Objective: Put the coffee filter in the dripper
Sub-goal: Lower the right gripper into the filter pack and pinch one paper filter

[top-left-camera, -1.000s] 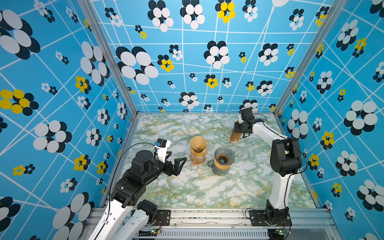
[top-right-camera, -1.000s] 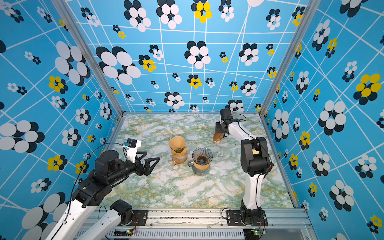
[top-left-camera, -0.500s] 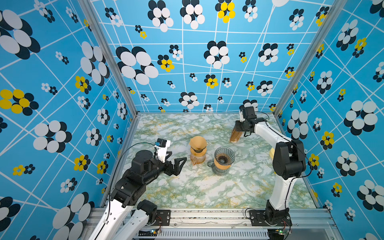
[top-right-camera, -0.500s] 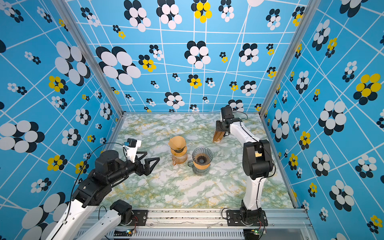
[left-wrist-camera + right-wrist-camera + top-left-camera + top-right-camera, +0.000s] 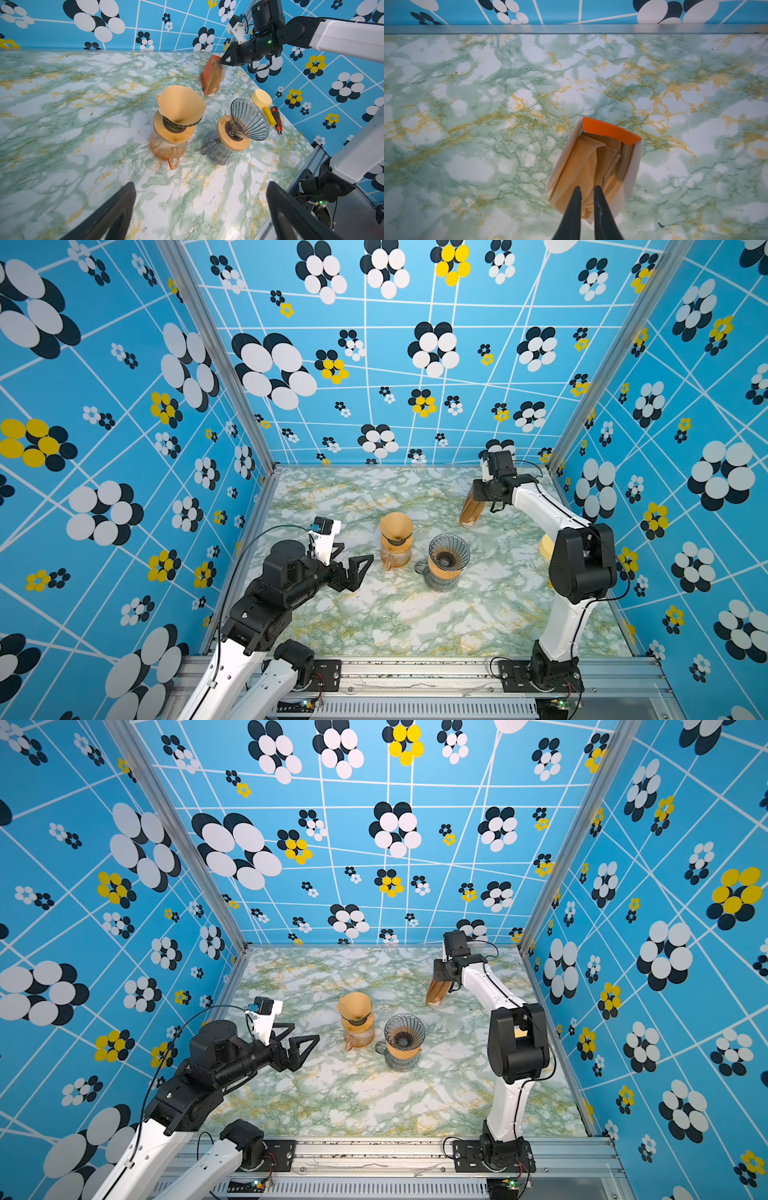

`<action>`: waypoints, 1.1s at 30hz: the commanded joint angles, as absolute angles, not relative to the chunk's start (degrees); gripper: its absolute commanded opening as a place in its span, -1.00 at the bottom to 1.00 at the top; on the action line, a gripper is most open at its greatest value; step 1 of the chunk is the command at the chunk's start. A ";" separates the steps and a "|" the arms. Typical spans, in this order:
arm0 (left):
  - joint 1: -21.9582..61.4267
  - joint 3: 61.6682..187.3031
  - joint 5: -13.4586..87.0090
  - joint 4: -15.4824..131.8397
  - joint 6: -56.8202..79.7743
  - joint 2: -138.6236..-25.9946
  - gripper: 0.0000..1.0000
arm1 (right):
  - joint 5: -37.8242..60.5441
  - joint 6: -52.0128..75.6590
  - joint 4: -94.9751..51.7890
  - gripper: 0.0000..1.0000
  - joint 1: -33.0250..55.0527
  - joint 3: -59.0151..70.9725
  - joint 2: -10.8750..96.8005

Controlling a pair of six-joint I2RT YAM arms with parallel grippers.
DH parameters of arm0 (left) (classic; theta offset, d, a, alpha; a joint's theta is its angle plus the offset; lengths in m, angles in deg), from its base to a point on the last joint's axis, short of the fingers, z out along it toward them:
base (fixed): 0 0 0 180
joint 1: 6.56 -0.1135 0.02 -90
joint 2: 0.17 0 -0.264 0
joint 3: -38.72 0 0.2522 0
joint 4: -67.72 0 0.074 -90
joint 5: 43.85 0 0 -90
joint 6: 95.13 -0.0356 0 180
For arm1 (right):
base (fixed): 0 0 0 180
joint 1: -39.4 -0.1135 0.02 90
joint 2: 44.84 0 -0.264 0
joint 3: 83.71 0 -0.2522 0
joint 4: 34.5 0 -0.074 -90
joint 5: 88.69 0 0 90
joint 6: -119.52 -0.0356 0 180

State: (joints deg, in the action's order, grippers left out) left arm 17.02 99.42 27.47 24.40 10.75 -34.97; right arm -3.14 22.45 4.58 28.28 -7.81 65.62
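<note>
Right wrist view: right gripper fingers hover slightly apart above a coffee filter, not yet drawn from its pack; empty dripper stands well apart; left gripper spread wide.

Left tool wide, right tool slightly open.

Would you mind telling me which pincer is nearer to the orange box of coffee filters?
Right. The right pincer is slightly open above the filters inside the box; the left pincer hovers open, well apart from it.
</note>
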 commanded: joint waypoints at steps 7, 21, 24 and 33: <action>16.33 98.72 26.99 25.48 11.39 -34.66 0.98 | -4.23 22.04 6.58 -0.70 28.17 -8.82 68.55; 16.14 98.63 26.99 25.55 11.43 -34.75 0.98 | -4.18 21.84 7.20 -0.67 28.68 -11.40 70.64; 16.13 98.63 26.99 25.51 11.46 -34.62 0.98 | -3.89 21.79 7.33 -0.67 28.70 -11.85 71.15; 16.16 98.63 26.98 25.55 11.55 -34.53 0.98 | -3.61 21.37 7.29 -0.70 28.73 -11.89 71.87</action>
